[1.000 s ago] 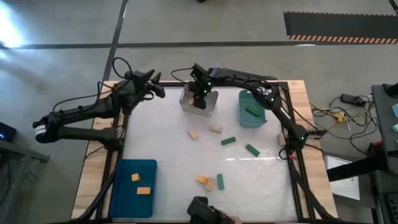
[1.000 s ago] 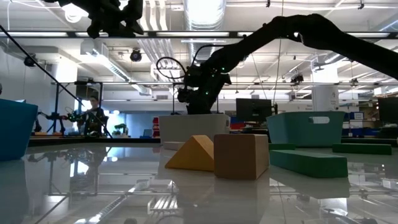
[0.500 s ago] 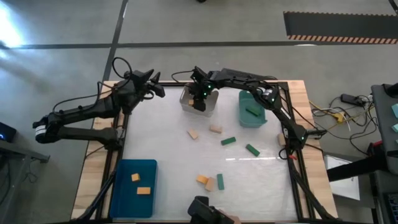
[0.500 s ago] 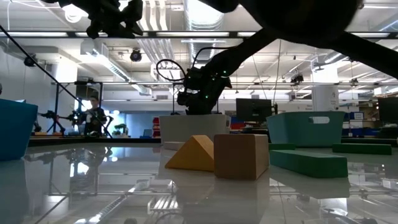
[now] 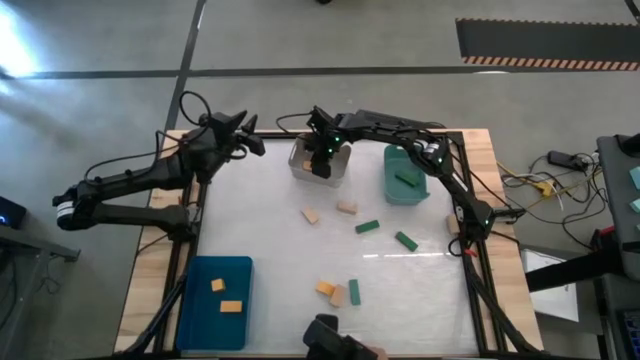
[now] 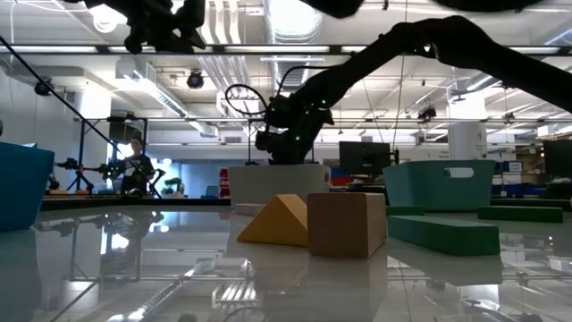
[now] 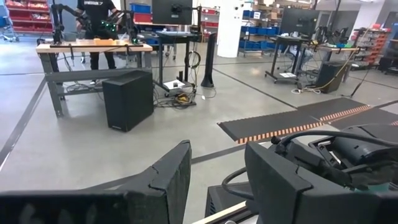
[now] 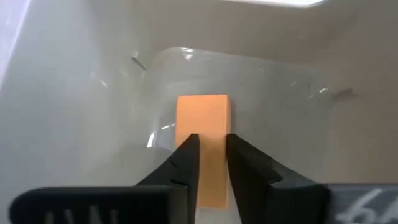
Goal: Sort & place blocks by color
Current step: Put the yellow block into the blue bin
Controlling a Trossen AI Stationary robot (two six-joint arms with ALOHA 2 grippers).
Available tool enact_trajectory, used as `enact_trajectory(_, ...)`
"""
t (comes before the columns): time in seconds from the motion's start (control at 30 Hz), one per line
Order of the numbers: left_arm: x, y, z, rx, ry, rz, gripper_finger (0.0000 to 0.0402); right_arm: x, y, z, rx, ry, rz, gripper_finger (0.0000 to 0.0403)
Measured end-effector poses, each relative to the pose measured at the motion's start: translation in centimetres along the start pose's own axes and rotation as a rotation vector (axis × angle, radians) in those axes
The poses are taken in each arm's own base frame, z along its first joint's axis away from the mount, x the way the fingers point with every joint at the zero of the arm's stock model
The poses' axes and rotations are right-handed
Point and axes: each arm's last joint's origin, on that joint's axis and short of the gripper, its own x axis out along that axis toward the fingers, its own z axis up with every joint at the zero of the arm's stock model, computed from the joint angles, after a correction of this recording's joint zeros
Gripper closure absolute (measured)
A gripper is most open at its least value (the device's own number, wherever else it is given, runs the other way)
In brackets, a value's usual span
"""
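My right gripper (image 8: 212, 146) hangs inside the clear bin (image 5: 300, 160) at the table's far side, fingers pointing down with a narrow gap between them. A tan-orange block (image 8: 202, 118) lies flat on the bin's floor beneath the fingertips, wider than the gap and not touched. My left gripper (image 7: 217, 168) waits open and empty, high above the table's far left corner (image 5: 250, 135). Loose blocks rest on the white tabletop: two tan ones (image 5: 311, 215) (image 5: 347, 208), two green ones (image 5: 367, 227) (image 5: 405, 240), and an orange, tan and green cluster (image 5: 339, 293) near the front.
A green bin (image 5: 405, 175) holding a green block stands right of the clear bin. A blue bin (image 5: 215, 290) with two orange blocks sits at the near left. In the low view the front cluster (image 6: 344, 224) fills the foreground, and a person stands far off in the room.
My right gripper has stayed over the clear bin, while the arm's upper links have shifted a little above it.
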Motion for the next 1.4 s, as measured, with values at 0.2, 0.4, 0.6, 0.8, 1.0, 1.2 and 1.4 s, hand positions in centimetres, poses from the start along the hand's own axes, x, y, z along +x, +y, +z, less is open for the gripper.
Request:
enact_trajectory(0.2,0.0,0.0,0.2,-0.003,-0.003,-0.006,0.0265,-0.7,-0.1,0.8,0.0,-0.007,-0.019,0.0381)
enact_trajectory(0.4,-0.1,-0.1,0.2,-0.007,-0.003,-0.013,0.0265,-1.8,-0.1,1.6,-0.001,-0.004,-0.046,0.0394)
enact_trajectory(0.6,-0.1,-0.1,0.3,-0.009,-0.004,-0.018,0.0265,-2.8,0.0,2.2,0.0,0.008,-0.054,0.0394)
enact_trajectory(0.8,-0.1,-0.1,0.3,-0.012,-0.005,-0.03,0.0265,-2.6,0.2,2.1,0.016,-0.013,0.034,0.0394)
enact_trajectory(1.0,-0.1,-0.1,0.3,-0.012,-0.005,-0.03,0.0265,-1.0,0.1,0.9,0.024,0.04,0.031,0.0394)
enact_trajectory(1.2,-0.1,-0.1,0.3,-0.012,-0.005,-0.03,0.0265,-0.9,-0.2,0.7,0.024,0.077,-0.049,0.0394)
enact_trajectory(1.4,-0.1,-0.1,0.3,-0.012,-0.005,-0.03,0.0265,-1.6,-0.2,1.1,0.019,0.075,-0.091,0.0394)
